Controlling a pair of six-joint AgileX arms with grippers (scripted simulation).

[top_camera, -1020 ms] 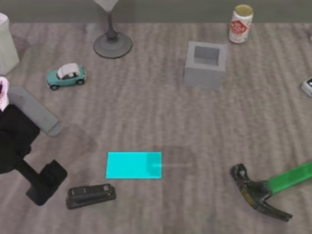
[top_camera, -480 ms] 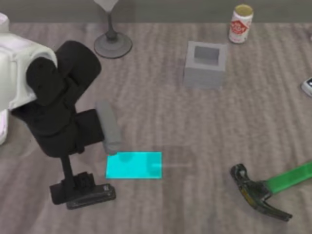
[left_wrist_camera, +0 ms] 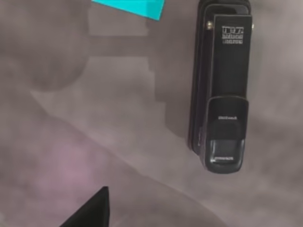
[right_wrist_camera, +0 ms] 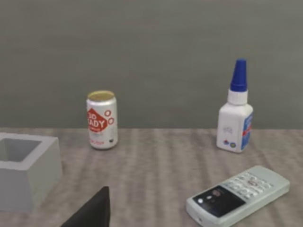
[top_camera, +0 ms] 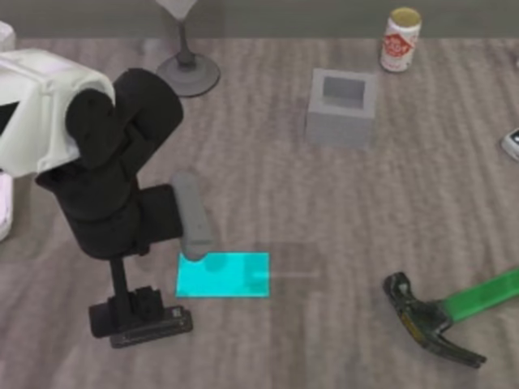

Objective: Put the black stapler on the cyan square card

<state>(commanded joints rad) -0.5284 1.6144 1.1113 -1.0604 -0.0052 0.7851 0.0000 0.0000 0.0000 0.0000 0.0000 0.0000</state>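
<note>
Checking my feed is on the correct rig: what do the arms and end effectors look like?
The left arm has a white boxy shell, bulky rounded matte black segments and a grey cylindrical link. A thin black stem leads to its blocky black end effector. No cables or markings show. Of the right arm, only a black wedge shows.

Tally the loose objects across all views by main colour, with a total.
Black: 1, black stapler
Cyan: 1, cyan square card
Grey: 2, box, goblet
White: 3, can, glue bottle, remote
Green and black: 1, hammer
Total: 8
</note>
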